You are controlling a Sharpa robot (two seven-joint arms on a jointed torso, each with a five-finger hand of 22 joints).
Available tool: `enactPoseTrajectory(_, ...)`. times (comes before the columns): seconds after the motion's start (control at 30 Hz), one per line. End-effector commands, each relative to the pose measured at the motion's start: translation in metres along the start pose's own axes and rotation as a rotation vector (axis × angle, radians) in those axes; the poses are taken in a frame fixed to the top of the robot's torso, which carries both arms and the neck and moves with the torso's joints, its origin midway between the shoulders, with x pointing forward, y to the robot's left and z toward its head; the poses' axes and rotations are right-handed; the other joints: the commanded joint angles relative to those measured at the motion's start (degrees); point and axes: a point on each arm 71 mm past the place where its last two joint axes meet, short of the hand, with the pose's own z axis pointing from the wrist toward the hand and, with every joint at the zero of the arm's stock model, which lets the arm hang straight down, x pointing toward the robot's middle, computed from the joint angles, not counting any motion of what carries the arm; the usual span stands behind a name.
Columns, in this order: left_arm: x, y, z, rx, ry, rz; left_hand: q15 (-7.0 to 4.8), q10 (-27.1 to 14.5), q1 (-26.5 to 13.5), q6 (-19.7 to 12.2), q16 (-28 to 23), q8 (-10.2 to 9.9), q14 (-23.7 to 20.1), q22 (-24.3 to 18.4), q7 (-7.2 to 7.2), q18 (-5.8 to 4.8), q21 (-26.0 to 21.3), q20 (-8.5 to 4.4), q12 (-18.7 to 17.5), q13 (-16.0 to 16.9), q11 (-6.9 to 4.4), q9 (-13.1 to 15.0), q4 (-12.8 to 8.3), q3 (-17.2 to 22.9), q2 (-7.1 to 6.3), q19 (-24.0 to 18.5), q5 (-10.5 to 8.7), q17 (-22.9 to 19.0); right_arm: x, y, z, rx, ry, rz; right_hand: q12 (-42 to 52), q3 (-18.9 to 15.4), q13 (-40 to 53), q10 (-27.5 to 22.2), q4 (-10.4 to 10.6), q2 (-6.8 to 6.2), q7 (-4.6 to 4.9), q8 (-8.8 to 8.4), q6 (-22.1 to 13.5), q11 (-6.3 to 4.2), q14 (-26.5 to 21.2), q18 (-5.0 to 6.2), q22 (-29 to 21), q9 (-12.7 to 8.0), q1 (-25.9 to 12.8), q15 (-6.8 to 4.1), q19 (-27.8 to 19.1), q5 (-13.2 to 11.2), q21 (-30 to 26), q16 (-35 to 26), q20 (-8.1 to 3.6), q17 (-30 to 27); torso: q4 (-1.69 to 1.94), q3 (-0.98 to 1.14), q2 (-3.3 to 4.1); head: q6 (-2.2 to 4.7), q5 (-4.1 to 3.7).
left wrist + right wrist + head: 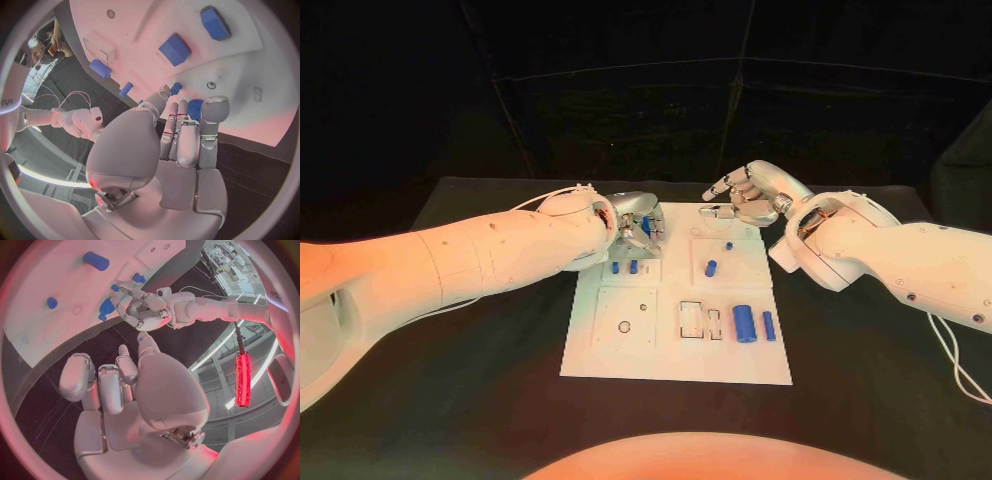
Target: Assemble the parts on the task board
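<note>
The white task board point(675, 345) lies in the middle of the table. My left hand point(635, 226) hovers over its far left corner and pinches a small blue part point(194, 108) between its fingertips; the right wrist view shows that left hand point(142, 310) with the blue part point(105, 310) at its fingers. My right hand point(749, 196) is just beyond the board's far right corner, fingers curled in and holding nothing. Two blue pegs point(625, 267) stand near the left hand. A blue piece point(711, 268) lies mid-board, and two larger cylinders point(753, 324) lie at the right.
The board carries outlined slots point(700, 320) and a small ring hole point(625, 326) in its near half. Dark tabletop point(473, 400) surrounds the board on all sides. A thin cable point(952, 350) hangs from my right forearm.
</note>
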Motion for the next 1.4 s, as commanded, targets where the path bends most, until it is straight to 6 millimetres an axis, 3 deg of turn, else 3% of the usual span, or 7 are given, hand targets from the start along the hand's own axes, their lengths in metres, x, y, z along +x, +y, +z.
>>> enactPoseTrajectory(0.03,0.0032,0.0009,0.0008,-0.032,0.048,0.036,-0.36,0.69,0.03,0.47,-0.02,-0.27,1.08,0.22,-0.06,-0.44,0.45,-0.04,-0.43,-0.26,-0.13,-0.17,-0.34,0.14,0.38,0.56,0.09,-0.19,0.0001,0.0018,0.0006,-0.011,0.005,0.002,-0.34,-0.23,-0.06,-0.45,-0.11,0.42,-0.15,0.26,-0.42,0.12,3.17,0.77,-0.07,-0.06,0.01,-0.31,-0.53,-0.09,-0.2,-0.24,0.01,2.67,0.05,0.06,-0.06,-0.13,0.02)
enactPoseTrajectory(0.9,0.0107,-0.0028,0.0054,-0.048,0.089,0.053,-0.9,4.08,0.27,2.77,-0.27,-1.41,1.28,1.97,-0.52,-0.74,1.77,-0.54,-1.61,-2.4,-0.74,-1.59,-0.99,1.77,1.65,1.56,0.09,-1.31,0.0017,0.0031,0.0018,-0.015,0.011,0.006,-0.35,-0.24,-0.07,-0.47,-0.14,0.47,-0.14,0.28,-0.45,0.12,3.17,0.77,-0.08,-0.07,0.07,-0.31,-0.52,-0.05,-0.21,-0.25,0.01,2.66,0.14,0.08,-0.05,-0.25,-0.08)
enactPoseTrajectory(1.4,0.0124,-0.0035,0.0058,-0.051,0.086,0.051,-0.62,3.93,-0.31,0.22,-0.49,-4.24,1.28,2.74,0.17,-0.96,2.28,-0.44,-3.35,-3.88,-0.27,-3.01,-1.5,1.91,0.49,1.96,0.08,-2.16,0.0021,0.0036,0.0021,-0.016,0.01,0.006,-0.4,-0.28,-0.14,-0.52,-0.14,0.5,-0.13,0.3,-0.49,0.12,3.17,0.78,-0.17,-0.08,0.08,-0.31,-0.56,-0.02,-0.26,-0.27,0.01,2.64,0.13,0.05,-0.07,-0.28,-0.13)
